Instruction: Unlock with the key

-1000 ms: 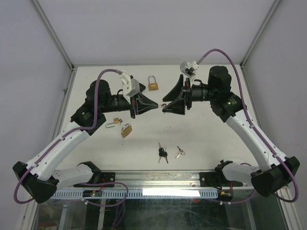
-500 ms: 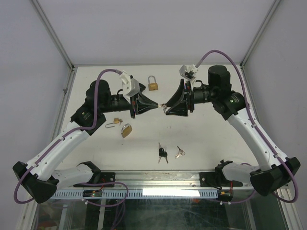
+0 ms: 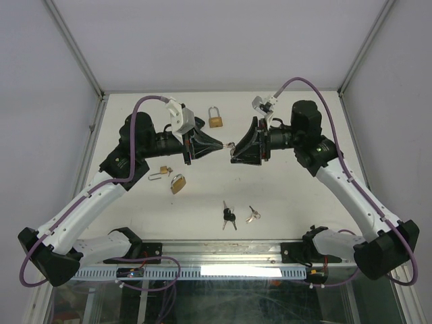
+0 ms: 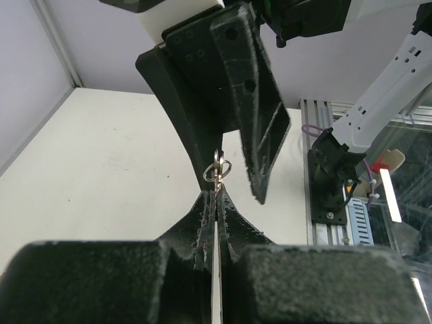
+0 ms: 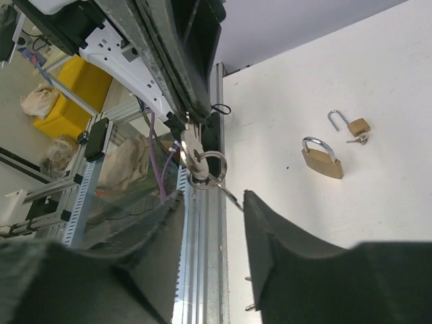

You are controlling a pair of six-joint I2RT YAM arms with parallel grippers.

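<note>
Key (image 5: 190, 144) hangs in mid-air above tabletop (image 3: 290, 196), pinched in closed left pincer (image 3: 220, 144); right pincer (image 5: 212, 197) half-open, jaws straddling its ring (image 5: 206, 165), gripping nothing; handover step, I judge; next, right must close squarely on ring.

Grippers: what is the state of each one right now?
Left gripper: shut on the key.
Right gripper: open, its tips close to the key, holding nothing.

padlocks (image 3: 215, 119): 3 | loose key bunches (image 3: 229, 216): 2 | held key ring (image 3: 229, 145): seemingly 1
</note>
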